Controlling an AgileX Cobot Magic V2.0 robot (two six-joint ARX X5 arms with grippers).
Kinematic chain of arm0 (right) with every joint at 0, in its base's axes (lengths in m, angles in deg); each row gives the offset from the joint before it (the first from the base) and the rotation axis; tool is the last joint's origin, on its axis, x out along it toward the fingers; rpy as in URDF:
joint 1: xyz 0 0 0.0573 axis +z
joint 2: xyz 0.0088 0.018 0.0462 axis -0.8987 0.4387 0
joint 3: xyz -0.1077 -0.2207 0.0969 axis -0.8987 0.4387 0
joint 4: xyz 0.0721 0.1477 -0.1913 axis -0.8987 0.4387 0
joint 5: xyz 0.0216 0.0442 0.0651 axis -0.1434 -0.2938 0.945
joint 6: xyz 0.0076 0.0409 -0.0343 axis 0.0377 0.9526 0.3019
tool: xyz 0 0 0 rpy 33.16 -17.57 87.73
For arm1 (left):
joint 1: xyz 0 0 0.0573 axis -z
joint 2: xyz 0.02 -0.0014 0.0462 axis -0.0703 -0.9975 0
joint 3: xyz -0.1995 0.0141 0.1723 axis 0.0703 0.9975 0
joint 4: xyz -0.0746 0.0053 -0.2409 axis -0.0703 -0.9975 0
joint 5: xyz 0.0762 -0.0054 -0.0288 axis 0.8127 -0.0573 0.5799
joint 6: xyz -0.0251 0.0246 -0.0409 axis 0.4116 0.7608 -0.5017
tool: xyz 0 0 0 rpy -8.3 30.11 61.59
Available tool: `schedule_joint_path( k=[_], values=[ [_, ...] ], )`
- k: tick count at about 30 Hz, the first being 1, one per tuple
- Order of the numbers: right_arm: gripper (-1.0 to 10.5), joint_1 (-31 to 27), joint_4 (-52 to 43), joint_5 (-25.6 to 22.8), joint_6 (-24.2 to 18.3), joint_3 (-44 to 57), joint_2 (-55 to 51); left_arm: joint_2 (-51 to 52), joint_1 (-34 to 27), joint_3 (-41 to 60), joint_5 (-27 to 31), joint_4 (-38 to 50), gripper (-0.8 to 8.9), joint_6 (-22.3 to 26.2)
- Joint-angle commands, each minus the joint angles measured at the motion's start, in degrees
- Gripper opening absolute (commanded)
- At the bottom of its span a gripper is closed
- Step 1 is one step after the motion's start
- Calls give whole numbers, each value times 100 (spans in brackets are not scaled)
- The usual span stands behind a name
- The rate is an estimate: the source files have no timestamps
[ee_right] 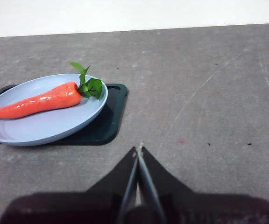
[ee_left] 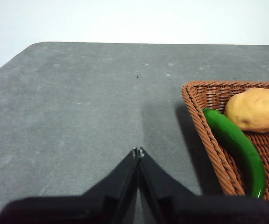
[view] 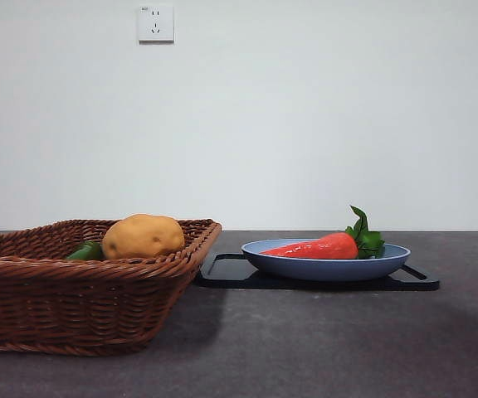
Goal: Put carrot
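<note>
The orange-red carrot (view: 315,247) (ee_right: 37,102) lies on its side in a light blue plate (view: 326,267) (ee_right: 50,128), green leaves toward the right in the front view. My right gripper (ee_right: 139,150) is shut and holds nothing, hovering over bare table to the plate's right, well apart from the carrot. My left gripper (ee_left: 138,152) is also shut with nothing in it, over the grey table to the left of the wicker basket (ee_left: 209,140). Neither arm shows in the front view.
The brown wicker basket (view: 90,290) at the left holds a yellowish potato (view: 143,236) (ee_left: 256,109) and a green vegetable (view: 85,251) (ee_left: 237,149). The plate rests on a black tray (view: 222,269) (ee_right: 109,123). The table top is dark grey.
</note>
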Motion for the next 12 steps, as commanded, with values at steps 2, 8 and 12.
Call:
schedule_joint_path(
  k=[2,8,12],
  values=[
    [12,-39,-125,24,-22,155,-61,20,-15,31,-4,7,8,-28],
    [12,-74,-133,-35,-22,164,-61,20,-15,31,-4,26,8,-28],
    [12,-72,-133,-39,-22,164,-61,20,-15,31,-4,26,8,-28]
  ],
)
